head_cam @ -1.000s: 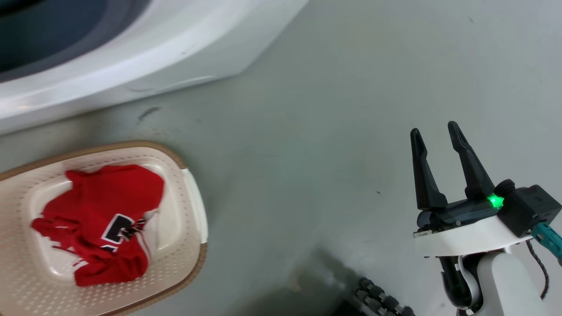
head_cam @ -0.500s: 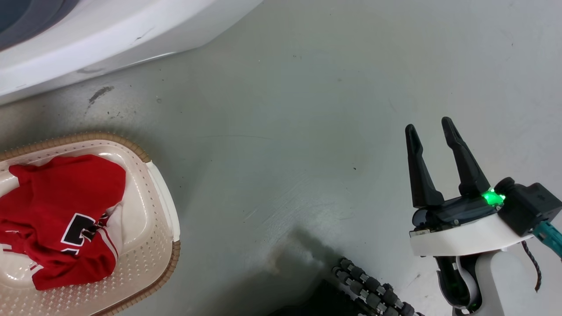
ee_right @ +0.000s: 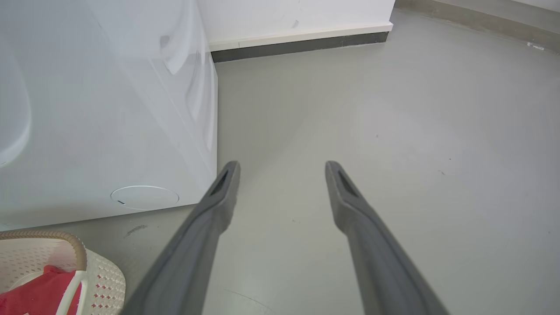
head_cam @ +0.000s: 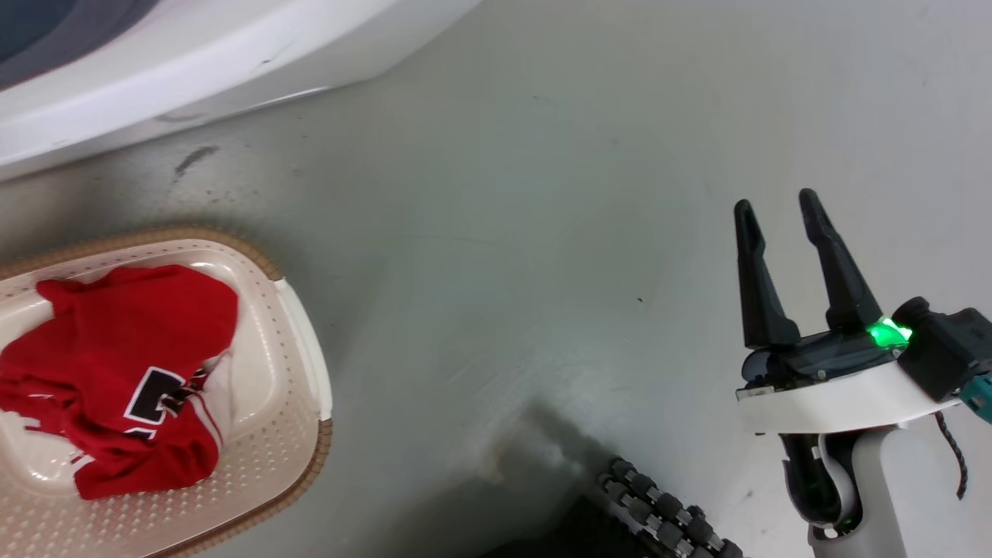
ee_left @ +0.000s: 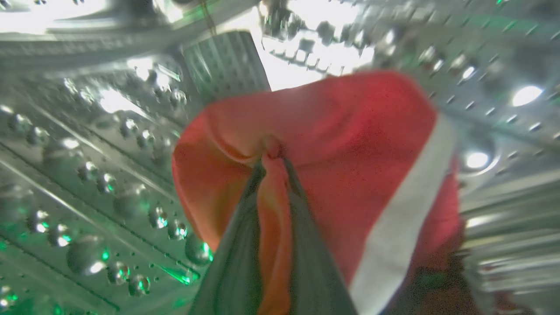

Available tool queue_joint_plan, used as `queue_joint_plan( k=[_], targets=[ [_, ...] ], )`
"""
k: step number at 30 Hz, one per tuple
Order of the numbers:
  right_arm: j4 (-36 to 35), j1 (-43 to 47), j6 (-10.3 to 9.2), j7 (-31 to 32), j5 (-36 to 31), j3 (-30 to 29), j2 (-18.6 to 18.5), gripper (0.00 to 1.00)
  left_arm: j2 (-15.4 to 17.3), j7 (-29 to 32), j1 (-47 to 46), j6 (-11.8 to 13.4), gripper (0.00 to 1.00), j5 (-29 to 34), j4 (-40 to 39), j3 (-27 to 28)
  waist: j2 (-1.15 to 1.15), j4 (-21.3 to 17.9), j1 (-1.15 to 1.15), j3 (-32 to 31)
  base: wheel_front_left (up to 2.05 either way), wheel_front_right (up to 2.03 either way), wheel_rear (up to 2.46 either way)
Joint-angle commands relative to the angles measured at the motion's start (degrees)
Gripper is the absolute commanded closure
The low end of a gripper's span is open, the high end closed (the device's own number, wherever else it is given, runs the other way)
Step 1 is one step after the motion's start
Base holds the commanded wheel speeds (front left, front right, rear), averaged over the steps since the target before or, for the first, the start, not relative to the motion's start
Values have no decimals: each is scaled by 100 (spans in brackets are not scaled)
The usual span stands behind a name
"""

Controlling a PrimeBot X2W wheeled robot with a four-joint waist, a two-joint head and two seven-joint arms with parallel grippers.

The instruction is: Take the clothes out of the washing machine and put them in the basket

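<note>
The left gripper (ee_left: 273,159) is clamped on a fold of a red garment (ee_left: 350,144) with a white stripe, the cloth billowing just past the tips. Behind it is the perforated steel drum (ee_left: 87,175) of the washing machine (head_cam: 194,70). The right gripper (head_cam: 776,200) hangs spread and empty over the floor (head_cam: 504,271). The basket (head_cam: 302,480), a red jersey (head_cam: 116,349) lying in it, sits well to that gripper's left by the machine's foot — the left arm's carry, I judge

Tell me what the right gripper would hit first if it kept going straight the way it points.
Probably the bare grey floor: the right gripper, open and empty, aims at it just right of the washing machine's corner in the right wrist view, nothing between. Depth is unclear.
</note>
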Motion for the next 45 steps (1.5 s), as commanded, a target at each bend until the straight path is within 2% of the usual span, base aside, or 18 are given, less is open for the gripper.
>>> queue_joint_plan(
  k=[1, 9, 16, 19, 23, 28, 36, 40, 45],
  targets=[
    [14, -82, -5, -12, -42, -41, 11, 0, -35, -155, 37, -8, 100, -40, -20, 14, 0, 120, -1, -101, 0, 0, 0],
    [154, -90, -6, -12, -392, -417, 8, 0, -160, -1911, 674, -10, 100, -150, -133, -434, 0, 621, -1, -765, 0, 0, 0],
    [276, 82, -6, -12, -745, -594, 4, 0, -503, -3574, 1451, -11, 100, -417, 186, -359, 0, 1045, -1, -1549, 0, 0, 0],
    [299, 113, -5, -12, -853, -698, 8, 0, -661, -4022, 1829, 11, 100, -512, 313, -303, 0, 1202, -1, -1844, 0, 0, 0],
    [325, 247, -6, -12, -1037, -779, 3, 0, -862, -4195, 2356, 57, 100, -477, 151, -235, 0, 1403, -1, -2227, 0, 0, 0],
    [372, 388, -6, -12, -1184, -831, 6, 0, -950, -4205, 3224, 255, 100, -250, -791, 114, 0, 1642, -1, -2620, 0, 0, 0],
    [462, 679, -6, -12, -1359, -853, 6, 0, -1313, -4202, 4898, 556, 100, 186, -2437, 913, 0, 2012, -1, -3269, 0, 0, 0],
    [513, 832, -5, -12, -1433, -927, 5, 0, -1544, -4201, 5637, 577, 100, 412, -3176, 1176, 0, 2216, -1, -3557, 0, 0, 0],
    [573, 1045, -5, -12, -1497, -975, 5, 0, -1795, -4202, 6361, 493, 100, 609, -3881, 1236, 0, 2432, -1, -3841, 0, 0, 0]
  ],
)
